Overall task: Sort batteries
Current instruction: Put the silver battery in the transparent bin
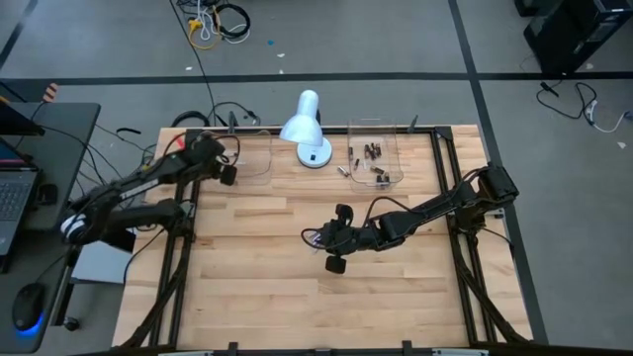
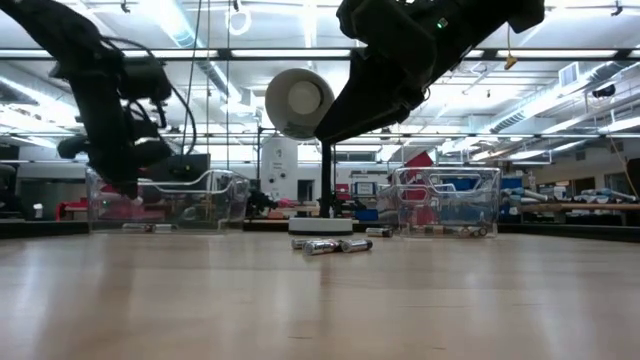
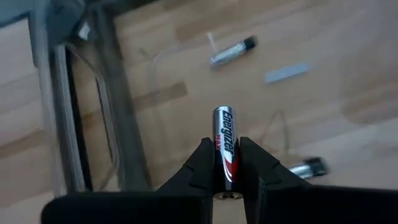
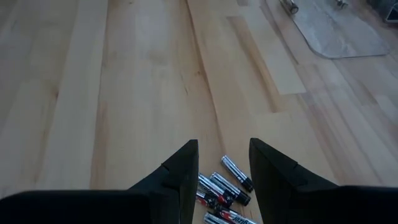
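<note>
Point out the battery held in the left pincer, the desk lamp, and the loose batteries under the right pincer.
held battery (image 3: 224, 140), left wrist view, its label
desk lamp (image 1: 301, 125), high view, its shade
loose batteries (image 4: 235, 172), right wrist view, one battery's body

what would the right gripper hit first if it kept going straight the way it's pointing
Most likely the bare table top beyond the small cluster of loose batteries: they lie below the right gripper, whose fingers are open. How far off they are is unclear.

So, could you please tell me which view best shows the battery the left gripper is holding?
The left wrist view: the battery sits label-up in the left gripper. High and low views show only the arm; the right wrist view misses it.
</note>
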